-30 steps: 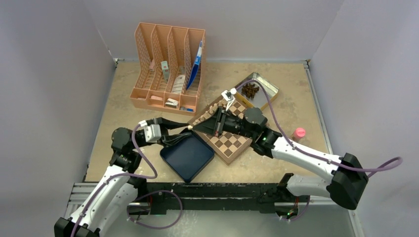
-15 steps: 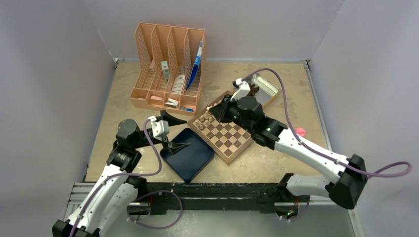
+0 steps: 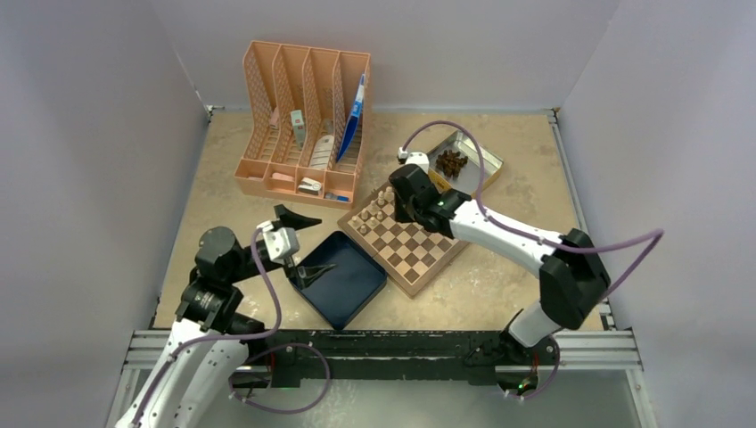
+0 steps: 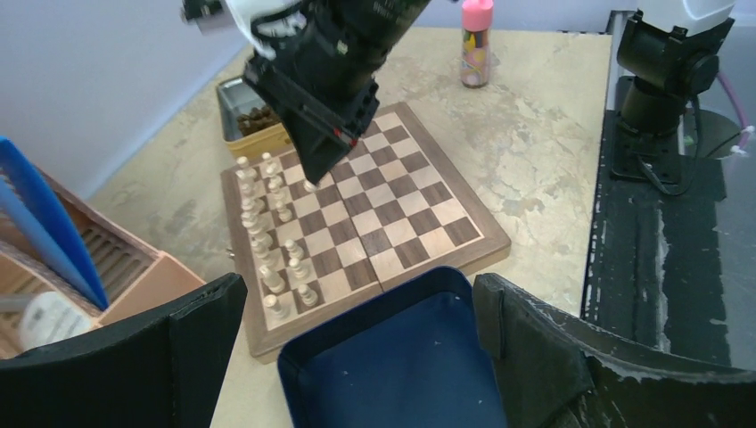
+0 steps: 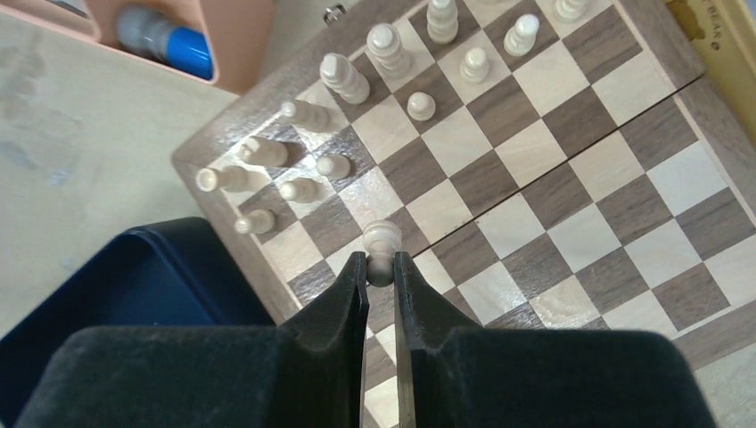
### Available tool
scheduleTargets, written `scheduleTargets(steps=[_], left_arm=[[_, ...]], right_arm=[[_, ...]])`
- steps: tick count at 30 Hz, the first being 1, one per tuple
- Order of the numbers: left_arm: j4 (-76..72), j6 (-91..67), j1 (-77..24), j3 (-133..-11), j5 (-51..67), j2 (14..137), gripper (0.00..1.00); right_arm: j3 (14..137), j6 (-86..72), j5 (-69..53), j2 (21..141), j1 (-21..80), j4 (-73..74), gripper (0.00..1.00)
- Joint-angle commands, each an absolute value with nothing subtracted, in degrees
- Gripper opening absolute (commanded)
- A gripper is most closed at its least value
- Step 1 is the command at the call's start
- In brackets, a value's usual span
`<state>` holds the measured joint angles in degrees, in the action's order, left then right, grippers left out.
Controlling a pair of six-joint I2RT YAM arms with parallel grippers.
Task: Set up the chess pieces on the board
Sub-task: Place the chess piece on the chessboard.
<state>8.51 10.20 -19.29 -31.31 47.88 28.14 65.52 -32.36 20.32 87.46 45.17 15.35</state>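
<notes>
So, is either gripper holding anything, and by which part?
The right gripper holds one pale chess piece: its jaws pinch the stem just under the round head. The left gripper has open jaws and holds nothing.

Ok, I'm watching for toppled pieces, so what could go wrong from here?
The right gripper pinches a pawn just below its head, so it may twist or slip on release and topple on the board. The standing chess pieces are packed in two tight rows; if the pawn goes there, the gripper's fingers could knock its neighbours.
</notes>
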Motion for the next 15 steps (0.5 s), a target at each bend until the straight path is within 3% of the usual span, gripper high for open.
scheduleTargets(steps=[1, 15], left_arm=[[10.0, 12.4, -19.5, -31.3, 43.9, 23.6, 1.00], [12.1, 14.6, -19.5, -31.0, 41.0, 18.4, 1.00]], right_arm=[[70.5, -30.8, 21.1, 91.6, 44.5, 17.5, 0.12], [80.0, -29.9, 22.7, 105.2, 43.7, 20.5, 0.14]])
